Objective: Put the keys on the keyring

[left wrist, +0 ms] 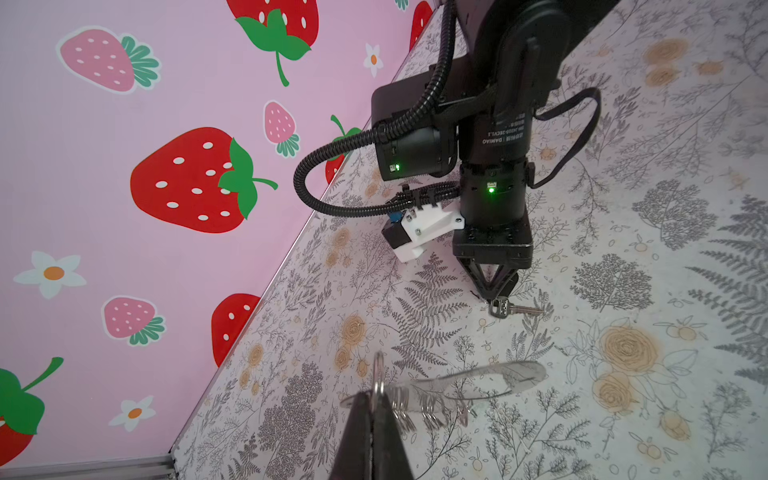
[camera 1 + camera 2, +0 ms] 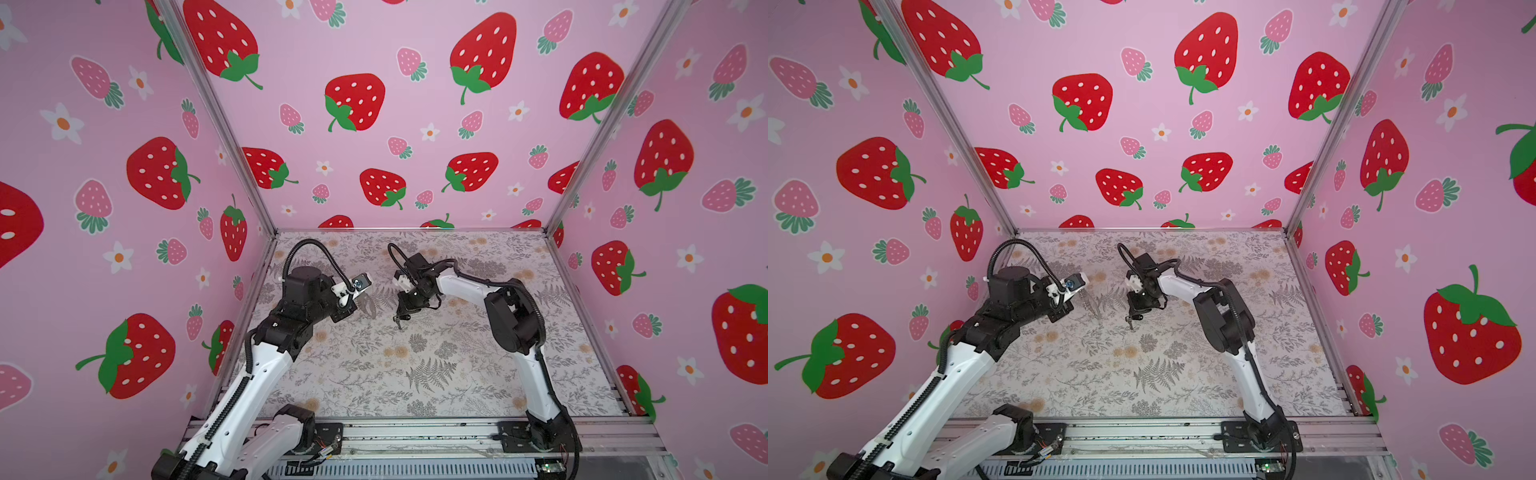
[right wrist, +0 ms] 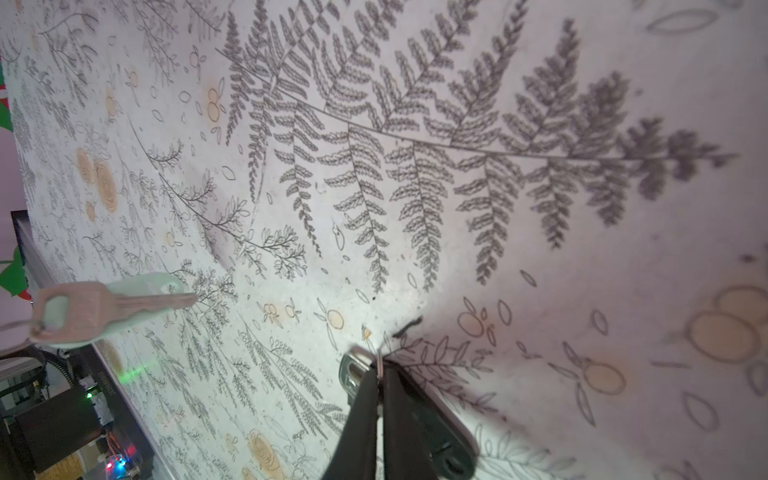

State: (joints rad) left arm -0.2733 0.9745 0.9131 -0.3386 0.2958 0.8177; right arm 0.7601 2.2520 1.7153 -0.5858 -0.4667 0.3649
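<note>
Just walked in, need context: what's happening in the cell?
Two arms are putting keys on a keyring. The left fingers are shut on one ring of the keyring, holding it well above the table. The right fingers are shut on the head of a key down at the table. Another key seems to hang from a ring already.

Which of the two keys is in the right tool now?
The dark-headed key, pinched by its head in the shut right tool. The plain silver key hangs from a ring of the keyring instead.
</note>
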